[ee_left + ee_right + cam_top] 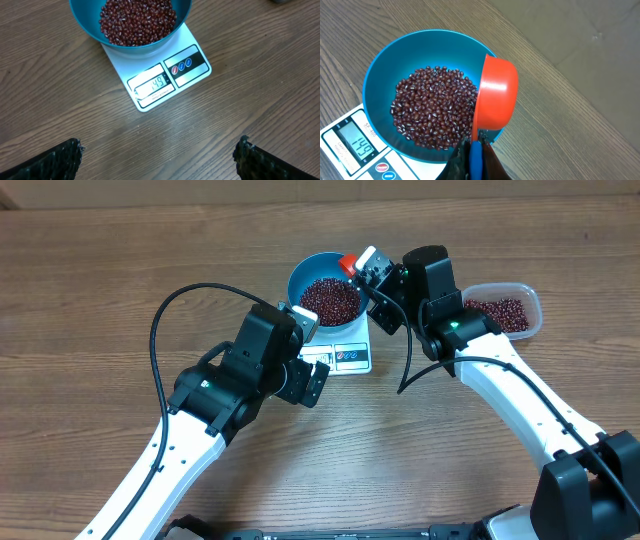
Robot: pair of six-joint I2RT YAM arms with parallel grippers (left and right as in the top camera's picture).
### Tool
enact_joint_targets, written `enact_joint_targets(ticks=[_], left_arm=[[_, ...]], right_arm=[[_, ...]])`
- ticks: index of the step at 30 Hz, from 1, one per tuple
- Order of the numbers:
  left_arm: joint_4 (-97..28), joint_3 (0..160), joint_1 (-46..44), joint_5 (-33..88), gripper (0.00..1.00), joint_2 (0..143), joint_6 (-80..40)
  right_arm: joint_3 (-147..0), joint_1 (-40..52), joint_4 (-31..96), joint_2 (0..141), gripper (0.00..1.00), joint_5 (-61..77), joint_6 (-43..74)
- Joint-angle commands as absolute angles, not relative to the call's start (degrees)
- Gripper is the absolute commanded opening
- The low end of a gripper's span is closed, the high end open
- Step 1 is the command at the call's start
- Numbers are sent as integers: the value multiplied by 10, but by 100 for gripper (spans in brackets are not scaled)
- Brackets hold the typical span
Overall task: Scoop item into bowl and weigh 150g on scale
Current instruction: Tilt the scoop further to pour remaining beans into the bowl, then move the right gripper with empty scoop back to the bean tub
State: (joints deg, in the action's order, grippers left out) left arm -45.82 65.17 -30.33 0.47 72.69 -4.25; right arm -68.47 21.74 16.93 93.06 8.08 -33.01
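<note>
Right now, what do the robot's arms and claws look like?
The left arm and right arm are smooth white tubes low down with chunky black joints higher up. A thin black cable loops beside each. A tiny green light glows on the right arm. The left gripper has dark, bumpy fingers.

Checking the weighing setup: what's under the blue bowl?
The white scale; its display and buttons stick out past the bowl. The rest, directly beneath, is covered.
</note>
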Motion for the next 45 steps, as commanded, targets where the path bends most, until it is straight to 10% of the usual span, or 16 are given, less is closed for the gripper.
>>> enact_joint_targets(ticks=[1, 45], left_arm=[[-459, 649, -303, 9, 100, 730, -34], [-459, 649, -303, 9, 100, 730, -34]], right_arm=[[-687, 215, 164, 916, 4, 76, -326], [-687, -66, 279, 916, 4, 112, 11]])
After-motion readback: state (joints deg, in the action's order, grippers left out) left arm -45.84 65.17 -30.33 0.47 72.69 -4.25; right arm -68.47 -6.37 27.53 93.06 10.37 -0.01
